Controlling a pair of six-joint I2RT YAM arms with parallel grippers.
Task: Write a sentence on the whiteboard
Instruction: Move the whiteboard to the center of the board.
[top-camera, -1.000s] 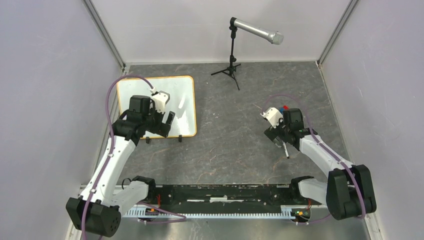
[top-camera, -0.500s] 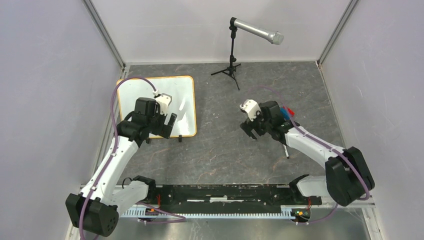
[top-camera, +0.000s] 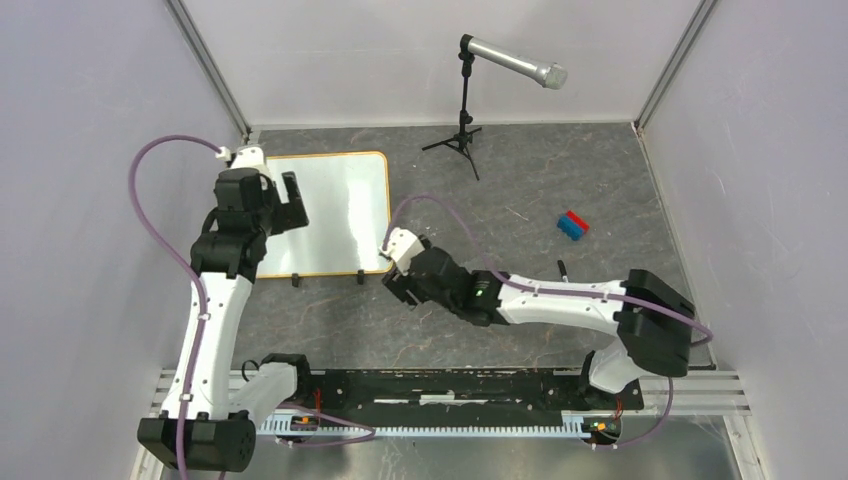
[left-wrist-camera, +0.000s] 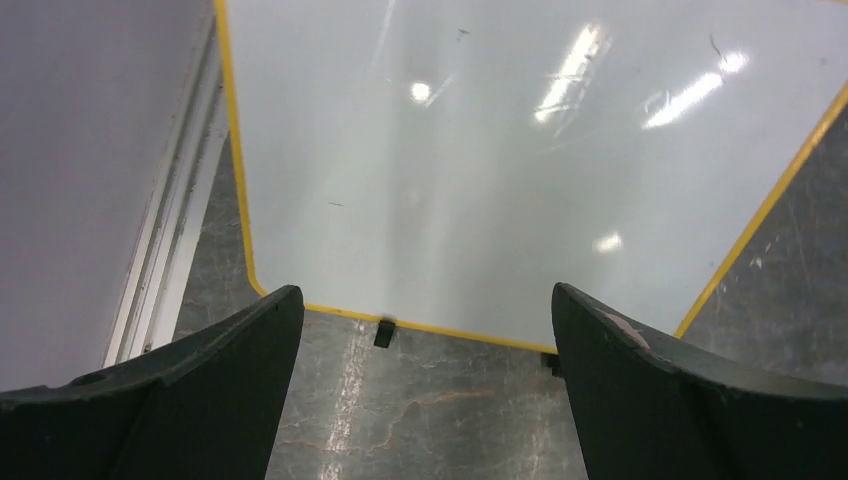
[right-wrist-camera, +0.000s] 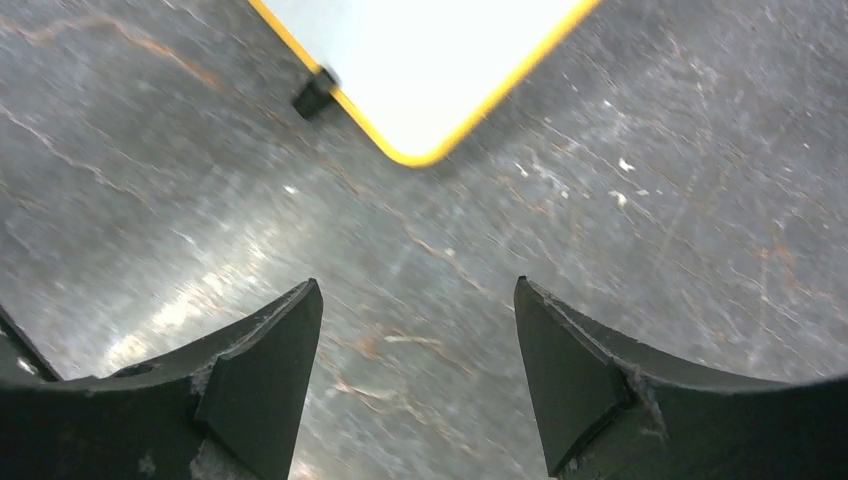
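The whiteboard (top-camera: 340, 205) lies flat at the far left, glossy white with an orange rim and two black clip feet on its near edge. Its face is blank, with no sentence showing. My left gripper (top-camera: 285, 203) is open and empty above the board's left part. In the left wrist view (left-wrist-camera: 425, 385) it looks down on the board (left-wrist-camera: 500, 150) and a clip foot (left-wrist-camera: 384, 332). My right gripper (top-camera: 400, 289) is open and empty just off the board's near right corner (right-wrist-camera: 420, 60); its wrist view (right-wrist-camera: 415, 370) shows bare table between the fingers.
A thin black marker (top-camera: 562, 268) lies on the table at the right, partly behind the right arm. A red and blue block (top-camera: 573, 225) sits further right. A microphone on a tripod stand (top-camera: 463, 120) stands at the back. Walls enclose the table.
My right arm swept left across the table from the marker to the board's near right corner. My left gripper moved up and to the far left over the board.
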